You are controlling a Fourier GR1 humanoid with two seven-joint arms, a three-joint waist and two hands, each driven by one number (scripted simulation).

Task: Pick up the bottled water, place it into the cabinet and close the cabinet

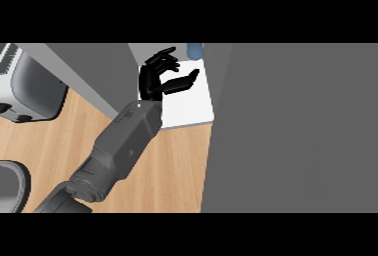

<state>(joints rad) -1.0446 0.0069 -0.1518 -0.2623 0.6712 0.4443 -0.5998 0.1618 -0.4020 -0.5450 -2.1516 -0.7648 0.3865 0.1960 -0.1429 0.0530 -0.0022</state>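
Nearest us, at about seven o'clock, our left forearm (118, 150) comes in from the lower edge and runs up across the wooden tabletop (177, 170) toward twelve. At nine to ten o'clock a toaster-like grey appliance (26, 90) stands on the tabletop, well apart from the arm; a dark rounded object (11, 182) shows at the left edge near eight o'clock, too cut off to name.

Farther up, the left hand (159, 80) sits over the white cabinet shelf (188, 107), fingers spread and relaxed, thumb out toward three o'clock. We read it as released, grasping nothing. The right hand does not show anywhere.

Farthest, at roughly one o'clock from the hand, a small blue-grey shape (195, 50) stands at the back of the shelf, just beside the fingertips but seemingly apart from them. We take it for the bottled water, upright, seen mostly from its side, so its long axis runs up the view. Much of it is hidden, so this stays a judgement.

Along the right, from twelve to five o'clock, a broad grey panel (295, 130) fills the view: the open cabinet door, we judge, its edge touching the shelf's right side.

With the bottle apparently in the cabinet, closing the door remains. The door lies at three o'clock from the left hand, the only hand in view, and so the nearer one as far as we can tell.
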